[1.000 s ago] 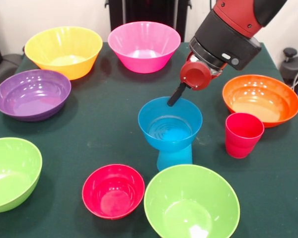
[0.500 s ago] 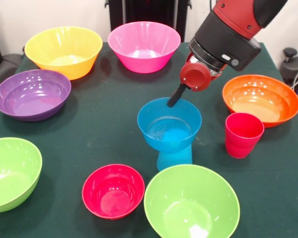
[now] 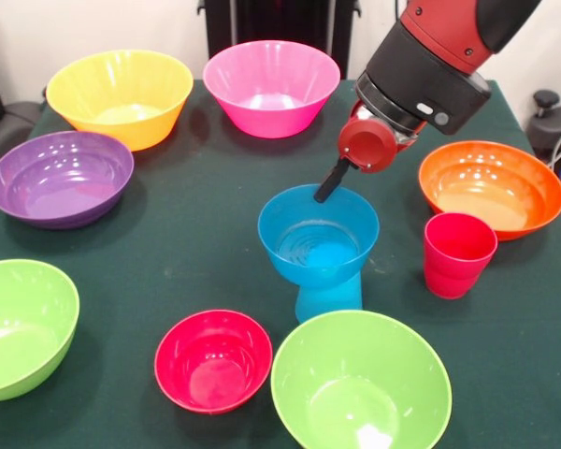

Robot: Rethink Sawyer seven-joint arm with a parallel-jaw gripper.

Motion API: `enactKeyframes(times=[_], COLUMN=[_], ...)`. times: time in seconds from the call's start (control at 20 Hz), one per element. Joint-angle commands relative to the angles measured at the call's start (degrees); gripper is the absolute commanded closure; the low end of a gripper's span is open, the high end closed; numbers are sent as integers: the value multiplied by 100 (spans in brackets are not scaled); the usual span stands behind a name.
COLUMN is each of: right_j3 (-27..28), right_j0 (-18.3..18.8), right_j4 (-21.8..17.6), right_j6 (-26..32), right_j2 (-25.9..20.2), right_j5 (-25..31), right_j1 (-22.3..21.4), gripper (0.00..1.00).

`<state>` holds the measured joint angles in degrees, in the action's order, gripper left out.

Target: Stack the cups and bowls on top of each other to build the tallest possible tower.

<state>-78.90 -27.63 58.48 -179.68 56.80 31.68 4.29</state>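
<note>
A small blue bowl rests upright on an upturned light blue cup in the middle of the table, forming a short tower. My gripper comes down from the upper right, and its black tip meets the far rim of the blue bowl. A red-pink cup stands upright to the right of the tower. In front and to the left of the tower sits a small red bowl.
Big bowls ring the tower: yellow-orange and pink at the back, purple at the left, orange at the right, and lime green at the front left and front. The cloth is dark green.
The blue bowl and my gripper have edged very slightly to the left. Nothing else has moved.
</note>
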Motion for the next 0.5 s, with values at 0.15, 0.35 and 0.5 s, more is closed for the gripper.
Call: enactKeyframes(times=[0.15,0.35,0.5], right_j3=[526,482,463], right_j0=[177,167,159], right_j4=[-445,-460,-457], right_j6=[-762,-718,-712], right_j2=[-642,-664,-679], right_j5=[241,241,235], right_j1=[345,316,301], gripper=[100,100,100])
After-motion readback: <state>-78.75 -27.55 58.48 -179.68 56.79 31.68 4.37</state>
